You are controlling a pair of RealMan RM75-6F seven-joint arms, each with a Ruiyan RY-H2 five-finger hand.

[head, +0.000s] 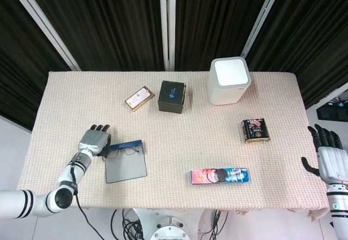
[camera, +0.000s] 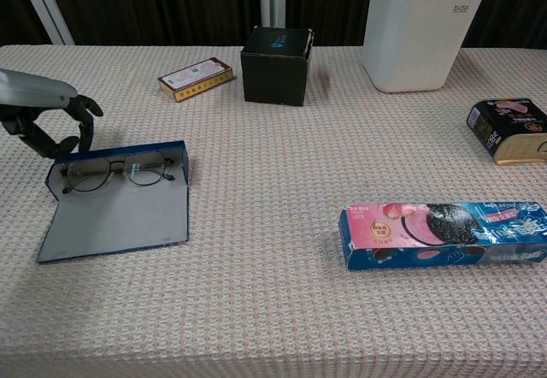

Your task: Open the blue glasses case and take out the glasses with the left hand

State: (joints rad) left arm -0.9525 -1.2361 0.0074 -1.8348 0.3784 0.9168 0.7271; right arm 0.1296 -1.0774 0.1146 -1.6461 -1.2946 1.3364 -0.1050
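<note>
The blue glasses case (camera: 120,220) lies open at the table's left, grey flap flat toward the front edge, blue tray along the back. Thin-rimmed glasses (camera: 115,171) rest in the tray, also seen from above as glasses (head: 124,152) in the case (head: 126,166). My left hand (camera: 47,121) sits at the case's far left end, fingers curled over its corner; where the fingertips meet the rim is small and partly hidden. In the head view the left hand (head: 95,140) is just left of the tray. My right hand (head: 329,158) hangs off the table's right side, fingers apart, holding nothing.
A black box (camera: 275,65) and a small red-and-tan box (camera: 195,79) stand behind the case. A white container (camera: 421,27) is at the back right, a dark tin (camera: 511,130) at the right edge, a blue cookie pack (camera: 440,234) near the front.
</note>
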